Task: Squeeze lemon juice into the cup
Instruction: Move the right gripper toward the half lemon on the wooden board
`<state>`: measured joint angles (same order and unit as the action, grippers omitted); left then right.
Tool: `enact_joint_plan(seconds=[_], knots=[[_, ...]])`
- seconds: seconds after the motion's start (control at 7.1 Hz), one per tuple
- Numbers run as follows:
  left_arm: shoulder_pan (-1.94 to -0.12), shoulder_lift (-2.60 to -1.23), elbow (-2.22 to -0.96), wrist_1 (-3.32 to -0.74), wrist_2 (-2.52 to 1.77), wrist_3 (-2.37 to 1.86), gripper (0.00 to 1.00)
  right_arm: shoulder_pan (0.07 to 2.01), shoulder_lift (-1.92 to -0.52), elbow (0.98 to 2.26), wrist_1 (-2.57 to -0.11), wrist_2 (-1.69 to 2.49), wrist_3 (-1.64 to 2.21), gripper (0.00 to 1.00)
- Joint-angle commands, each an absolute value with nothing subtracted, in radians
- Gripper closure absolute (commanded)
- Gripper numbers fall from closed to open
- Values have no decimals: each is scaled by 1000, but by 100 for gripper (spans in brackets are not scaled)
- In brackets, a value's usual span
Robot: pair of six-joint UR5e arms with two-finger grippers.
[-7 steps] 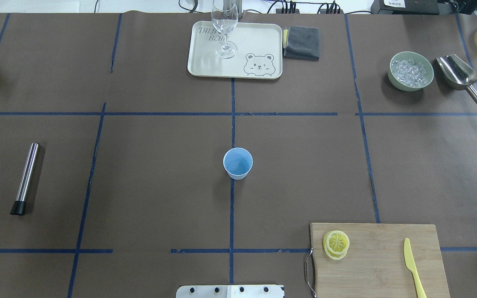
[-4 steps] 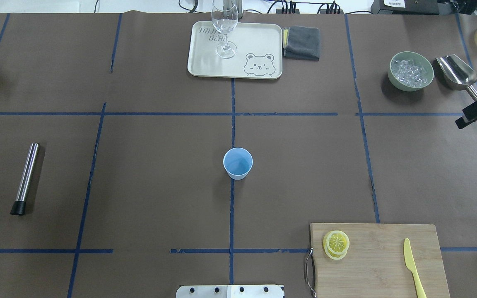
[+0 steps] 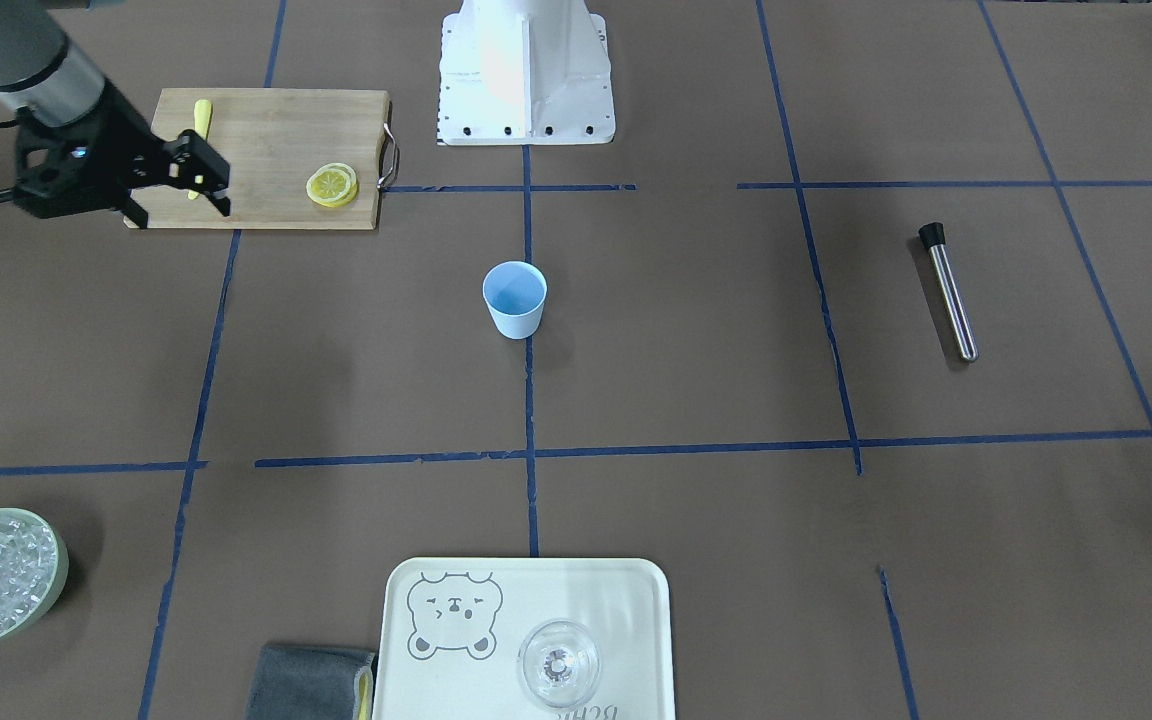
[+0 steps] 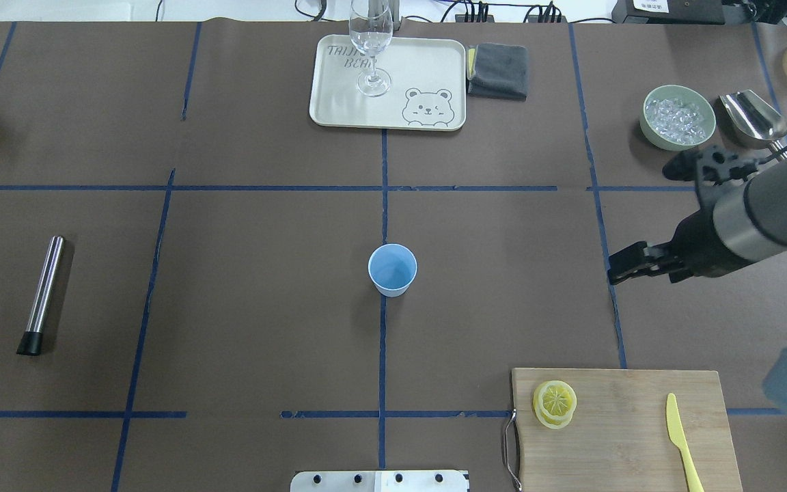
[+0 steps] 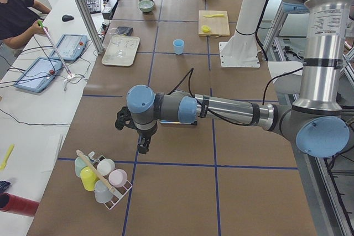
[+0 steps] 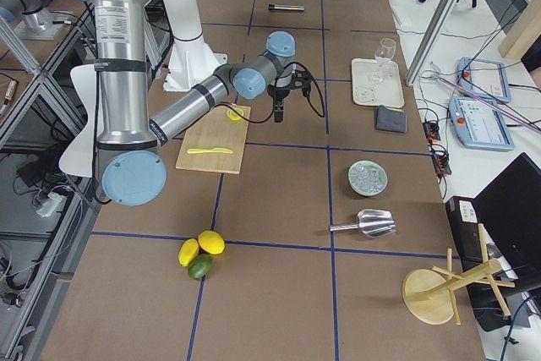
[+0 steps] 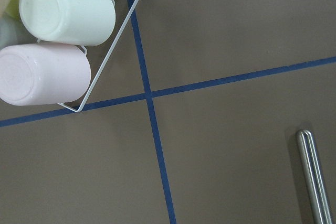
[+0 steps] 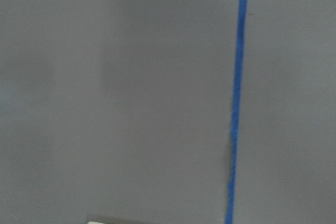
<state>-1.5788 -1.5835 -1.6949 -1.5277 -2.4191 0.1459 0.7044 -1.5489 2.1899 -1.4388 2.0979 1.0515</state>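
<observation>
Black, angular and spread wide apart, the fingers of the right gripper (image 3: 183, 208) hang empty over matte brown paper ruled with blue tape, just off the far edge of the bamboo cutting board (image 4: 626, 437). The right wrist view shows only that paper and a tape crossing.

On the board's end nearest the wire handle lies the lemon (image 4: 555, 398), a round slice with a yellow rind and pale spoked flesh, on top of a small stack of like slices. It is well apart from the gripper. A yellow plastic knife (image 4: 680, 437) lies flat toward the board's other end.

The cup (image 4: 392, 268), light blue, smooth and tapered, stands upright at the table's middle on a tape line.

Across the table, a cream tray (image 4: 339, 109) bears a drawn bear face and lettering partly hidden by a clear stemmed glass (image 4: 371, 41); "TAIJ" and "BEA" can be read. A folded grey cloth (image 4: 498, 70) lies beside it.

The left gripper (image 5: 142, 146) hangs near a wire rack (image 7: 113, 40) of overturned pastel cups; it is wide open.
</observation>
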Motion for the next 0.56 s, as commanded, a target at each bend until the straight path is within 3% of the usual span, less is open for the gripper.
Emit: enact_joint_plan(seconds=[0.0, 0.42], knots=[[-1580, -1583, -1695, -1532, -2419, 147, 0, 400, -1542, 2243, -1416, 1842, 1372, 1], [-1578, -1583, -1694, -1539, -2421, 147, 0, 210, -1531, 2194, -1420, 1640, 1450, 1]])
